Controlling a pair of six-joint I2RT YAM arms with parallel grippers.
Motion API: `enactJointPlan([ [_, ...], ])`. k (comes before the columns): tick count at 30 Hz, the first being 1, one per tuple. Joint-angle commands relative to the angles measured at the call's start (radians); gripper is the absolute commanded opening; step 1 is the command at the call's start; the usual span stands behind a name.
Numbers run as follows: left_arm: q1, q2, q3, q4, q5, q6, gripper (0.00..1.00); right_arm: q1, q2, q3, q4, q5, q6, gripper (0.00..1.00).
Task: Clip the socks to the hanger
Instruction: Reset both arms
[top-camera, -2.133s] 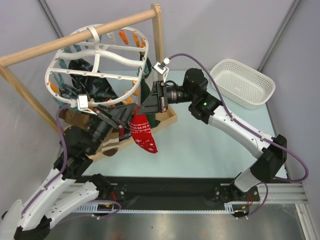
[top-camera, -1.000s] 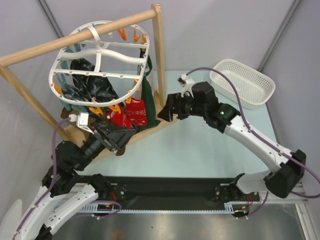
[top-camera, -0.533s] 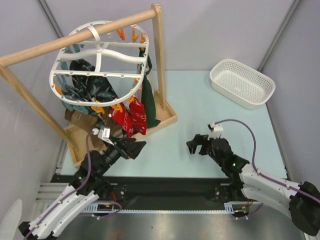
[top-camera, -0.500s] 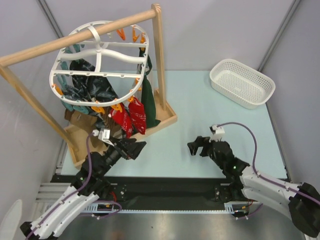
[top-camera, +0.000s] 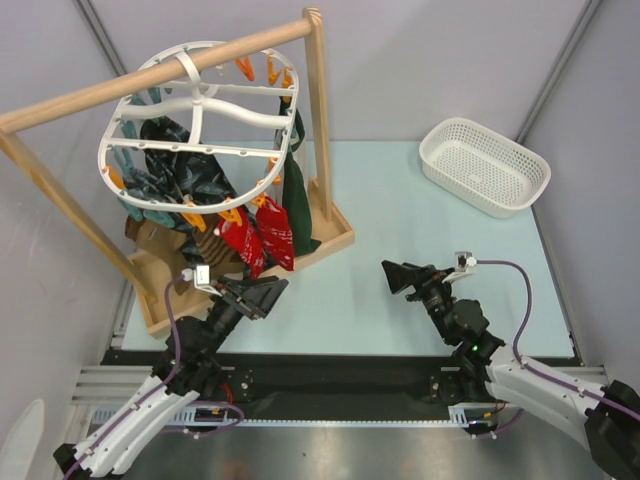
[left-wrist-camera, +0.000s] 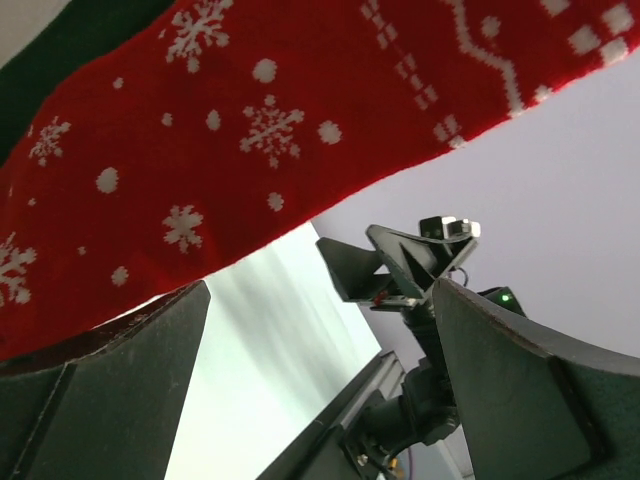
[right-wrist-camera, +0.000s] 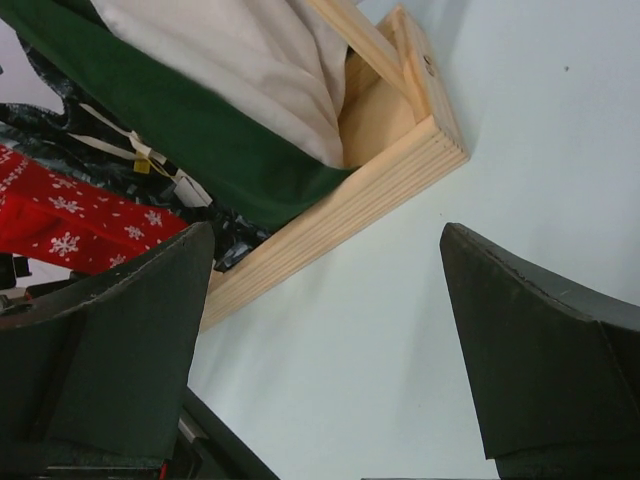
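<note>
Looks finished, with socks (top-camera: 255, 235) clipped under hanger (top-camera: 200, 95) at rear left, left gripper (top-camera: 266, 291) and right gripper (top-camera: 390, 273) both spread wide, empty, well above surface (top-camera: 400, 215); calls next only for parking.

The red sock (left-wrist-camera: 250, 130) before me is soft knitted cloth, matt, with white snowflakes woven in. The hanger (top-camera: 200, 147) is smooth white plastic, a little glossy. The rack (top-camera: 318, 110) and its base (right-wrist-camera: 350, 215) are pale bare wood with visible grain. The table (top-camera: 420, 230) is smooth and matt. My fingers (right-wrist-camera: 530, 350) are dark matt plastic.
</note>
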Motion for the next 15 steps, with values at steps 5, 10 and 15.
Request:
enactJointPlan([
  [5, 0.000, -0.095, -0.207, 0.024, 0.006, -0.048, 1.00, 0.014, 0.045, -0.161, 0.061, 0.106, 0.117, 1.00],
  [10, 0.000, -0.066, -0.207, 0.029, 0.009, -0.051, 1.00, 0.020, 0.034, -0.160, 0.051, 0.103, 0.119, 1.00],
  [15, 0.000, -0.047, -0.209, 0.049, 0.022, -0.057, 0.99, 0.025, -0.021, -0.160, 0.102, 0.013, 0.087, 1.00],
])
